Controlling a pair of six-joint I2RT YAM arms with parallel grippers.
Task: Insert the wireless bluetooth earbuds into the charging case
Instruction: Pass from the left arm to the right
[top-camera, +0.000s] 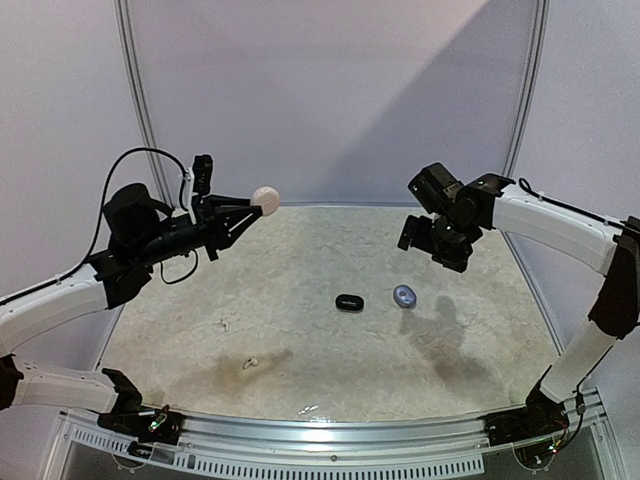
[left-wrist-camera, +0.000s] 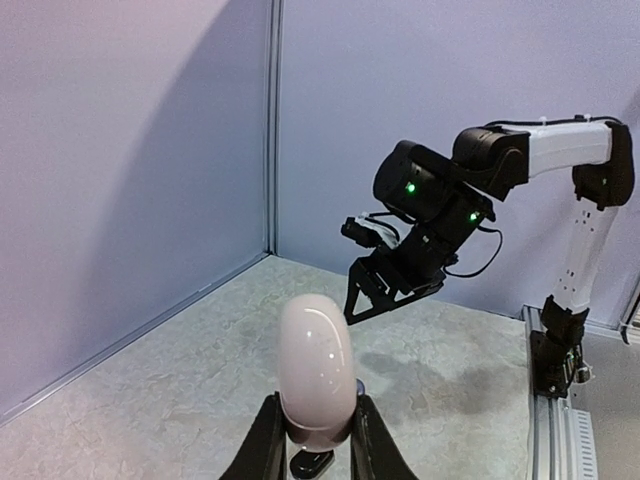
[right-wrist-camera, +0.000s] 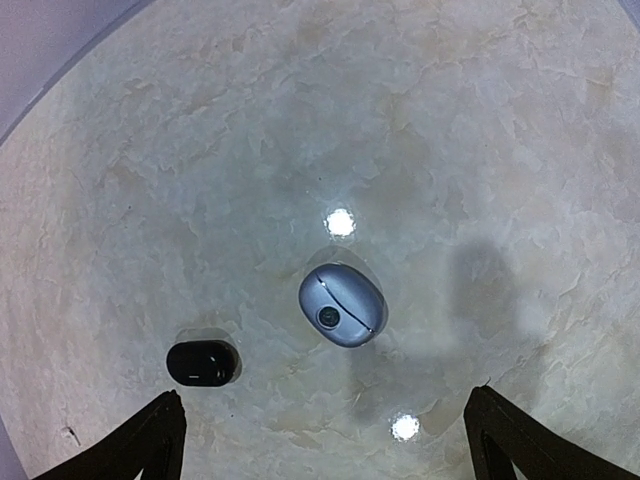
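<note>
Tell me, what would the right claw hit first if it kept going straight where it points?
Likely the silvery-grey case on the table, lying nearly centred between the open right gripper's fingers; the black case sits off-line. Depth is uncertain.

I'm looking down on the mottled beige stone-patterned tabletop (right-wrist-camera: 480, 130), with my right gripper (right-wrist-camera: 333, 447) showing its black fingers spread wide at the bottom corners. A silvery-blue oval charging case (right-wrist-camera: 341, 305) lies mid-frame, seam and small dark dot facing up. A glossy black oval case (right-wrist-camera: 203, 362) sits near it toward the frame's left, not touching.
</note>
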